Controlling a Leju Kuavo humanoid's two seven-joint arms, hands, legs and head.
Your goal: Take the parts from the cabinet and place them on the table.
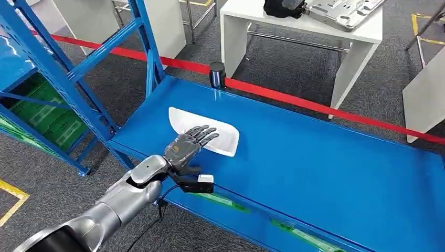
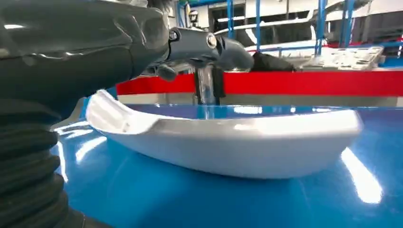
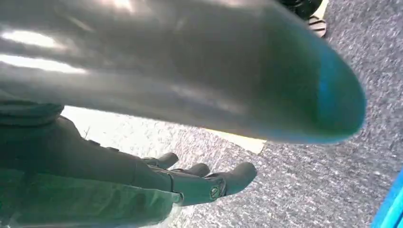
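Now we see the white part [image 1: 207,132], a smooth, glossy, shallow curved shell with rounded ends, lying on the blue table [image 1: 325,173]; no writing on it is legible. Our left hand [image 1: 188,146] hovers over its near edge, fingers extended, grasping nothing. Our right hand [image 3: 190,183] hangs over grey carpet [image 3: 309,190], empty, fingers loosely apart.

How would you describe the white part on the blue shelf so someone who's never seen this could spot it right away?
Find the big glossy blue shelf in front of the red barrier tape. Near its left end, just beyond the robot's left hand, lies the white part, a long shallow curved shell with rounded ends. It is the only white thing on the blue surface; the small dark cylinder stands at the far edge.
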